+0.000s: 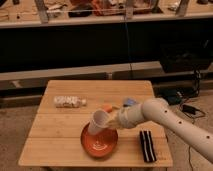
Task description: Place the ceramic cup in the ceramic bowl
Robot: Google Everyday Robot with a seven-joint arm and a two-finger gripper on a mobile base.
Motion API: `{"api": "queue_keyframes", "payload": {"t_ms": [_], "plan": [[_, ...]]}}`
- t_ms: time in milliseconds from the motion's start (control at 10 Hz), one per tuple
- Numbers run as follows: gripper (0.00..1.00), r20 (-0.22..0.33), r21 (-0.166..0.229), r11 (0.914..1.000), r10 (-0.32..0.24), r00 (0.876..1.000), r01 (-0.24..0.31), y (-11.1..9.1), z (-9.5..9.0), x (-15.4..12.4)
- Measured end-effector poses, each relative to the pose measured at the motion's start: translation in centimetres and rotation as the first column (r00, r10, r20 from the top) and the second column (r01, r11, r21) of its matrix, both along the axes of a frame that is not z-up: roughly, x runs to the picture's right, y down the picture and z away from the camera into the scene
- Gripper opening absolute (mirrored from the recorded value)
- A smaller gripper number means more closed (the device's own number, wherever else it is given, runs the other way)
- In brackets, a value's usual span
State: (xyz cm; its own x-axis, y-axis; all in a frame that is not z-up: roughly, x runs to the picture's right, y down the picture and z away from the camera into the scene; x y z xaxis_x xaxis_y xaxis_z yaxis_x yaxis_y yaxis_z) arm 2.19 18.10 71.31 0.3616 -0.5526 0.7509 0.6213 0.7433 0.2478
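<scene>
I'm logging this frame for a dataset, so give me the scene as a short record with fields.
cup: white cup, tilted, held above the bowl's upper left rim
bowl: orange-red bowl near the front edge of the wooden table
gripper: gripper at the cup, coming in from the right
bottle: clear bottle lying on its side, left of the cup
black item: flat black object right of the bowl
task state: cup not yet set in the bowl
</scene>
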Motion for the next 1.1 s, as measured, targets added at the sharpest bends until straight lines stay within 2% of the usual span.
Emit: {"api": "queue_keyframes", "payload": {"t_ms": [1100], "plan": [[0.01,0.017,-0.045,0.999,-0.002,1.0,0.003,0.38,0.13,0.15]]}}
